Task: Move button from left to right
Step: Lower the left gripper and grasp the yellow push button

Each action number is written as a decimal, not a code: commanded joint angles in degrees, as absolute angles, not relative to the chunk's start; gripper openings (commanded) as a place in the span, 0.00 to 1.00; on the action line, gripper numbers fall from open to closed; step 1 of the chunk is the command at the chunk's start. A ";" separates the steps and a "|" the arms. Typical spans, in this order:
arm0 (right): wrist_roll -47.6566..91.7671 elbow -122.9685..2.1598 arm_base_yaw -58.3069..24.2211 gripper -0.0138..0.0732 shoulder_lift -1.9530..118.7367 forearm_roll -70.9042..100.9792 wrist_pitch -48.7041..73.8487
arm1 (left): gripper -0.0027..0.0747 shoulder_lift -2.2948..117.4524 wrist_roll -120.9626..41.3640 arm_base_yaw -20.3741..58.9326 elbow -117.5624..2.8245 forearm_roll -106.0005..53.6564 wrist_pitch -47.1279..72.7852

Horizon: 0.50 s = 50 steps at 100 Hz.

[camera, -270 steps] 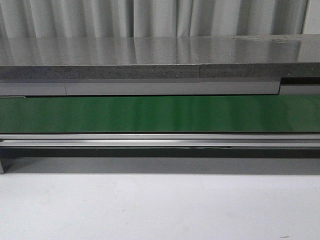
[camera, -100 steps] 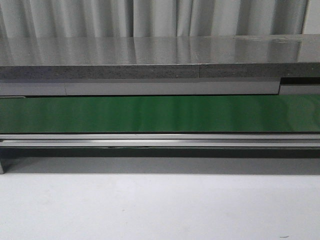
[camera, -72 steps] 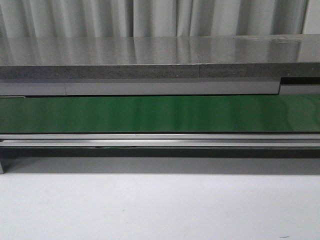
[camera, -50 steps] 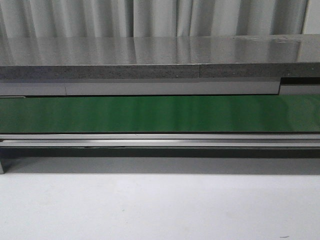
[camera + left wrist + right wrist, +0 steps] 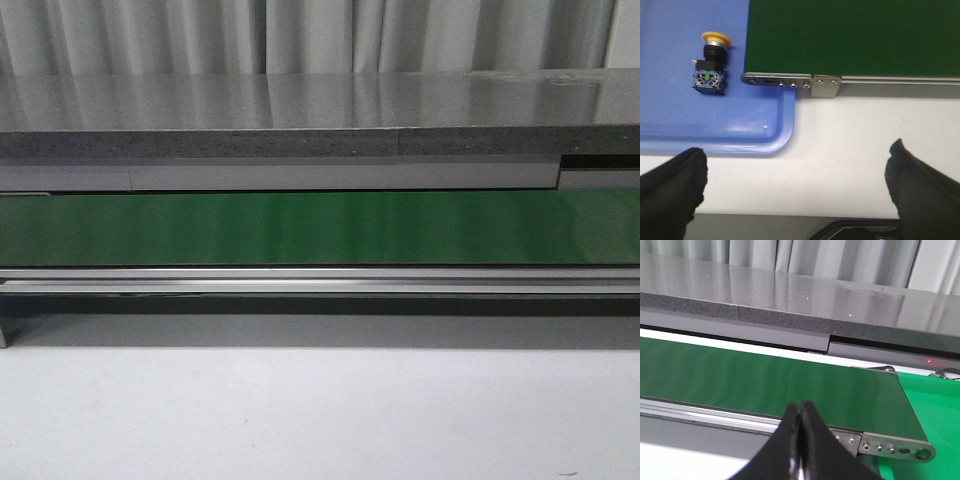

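Button (image 5: pixel 711 62) lies sideways on the blue tray (image 5: pixel 670 120); spread left claw (image 5: pixel 795 187) should straddle its black body; right claw (image 5: pixel 800 427) pressed together.

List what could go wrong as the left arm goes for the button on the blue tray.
1. The button lies on its side on the blue tray, so its round yellow cap may roll or slip from the fingers.
2. It lies near the conveyor's metal end bracket; the open left gripper might clip it.
3. The front view shows no button, so only the wrist camera can guide the grasp.
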<state>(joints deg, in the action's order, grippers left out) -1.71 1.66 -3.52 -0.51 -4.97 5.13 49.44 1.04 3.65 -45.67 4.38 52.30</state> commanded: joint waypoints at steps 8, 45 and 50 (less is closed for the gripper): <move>-1.66 1.71 -3.43 0.08 -1.19 -5.10 0.30 | 0.90 51.61 3.19 0.92 -49.48 8.09 48.44; -1.66 1.71 -3.43 0.08 -1.19 -5.10 0.30 | 0.90 68.26 0.64 -13.69 -58.08 7.05 46.20; -1.66 1.71 -3.43 0.08 -1.19 -5.10 0.30 | 0.90 71.12 -0.50 -14.37 -59.70 6.47 46.08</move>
<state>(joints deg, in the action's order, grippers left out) -1.71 1.66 -3.52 -0.51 -4.97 5.13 68.22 1.01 -13.04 -55.53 7.37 49.76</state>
